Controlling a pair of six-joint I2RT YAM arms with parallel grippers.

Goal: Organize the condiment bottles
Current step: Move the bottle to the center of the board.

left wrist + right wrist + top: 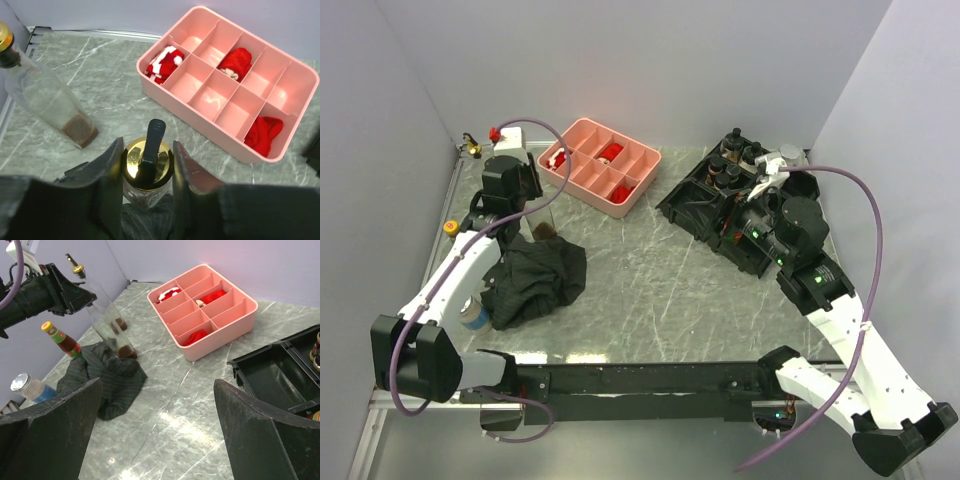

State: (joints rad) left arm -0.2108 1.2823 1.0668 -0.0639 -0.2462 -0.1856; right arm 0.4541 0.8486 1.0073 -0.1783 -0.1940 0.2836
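Left wrist: tray (197, 125) past gold-capped btl (131, 159)

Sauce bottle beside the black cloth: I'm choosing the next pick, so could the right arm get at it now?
Probably not easily: the sauce bottle stands far left, beyond the cloth, while the open, empty right gripper hangs near the black trays on the right.

Showing a grey-green marbled tabletop (660, 290), sitting enclosed by plain pale lavender walls (650, 60) on three sides, catching soft glare near its front edge.
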